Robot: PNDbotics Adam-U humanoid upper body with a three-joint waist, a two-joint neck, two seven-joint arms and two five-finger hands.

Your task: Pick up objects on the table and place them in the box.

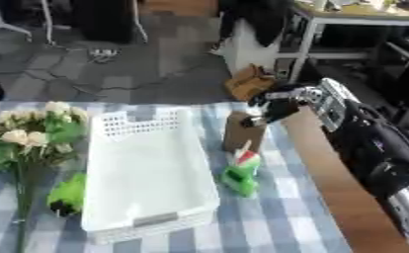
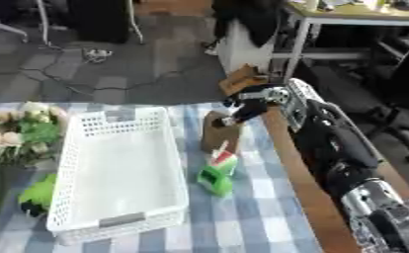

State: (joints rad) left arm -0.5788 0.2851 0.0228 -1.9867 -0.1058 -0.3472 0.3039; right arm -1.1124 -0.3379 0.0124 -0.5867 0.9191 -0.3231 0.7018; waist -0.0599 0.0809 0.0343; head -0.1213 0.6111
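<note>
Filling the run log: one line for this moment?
right hand: over brown block, grasp unclear | white basket: empty | green toy: on table

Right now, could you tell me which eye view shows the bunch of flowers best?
The left eye view: the flowers show with blooms, leaves and stems running down the table's left edge. The right eye view cuts them at its left border, leaving only part.

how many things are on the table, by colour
white: 1, the basket
brown: 1, the block at the right robot hand
green: 2, the toy and the lump
mixed: 1, the flowers
total: 5
</note>
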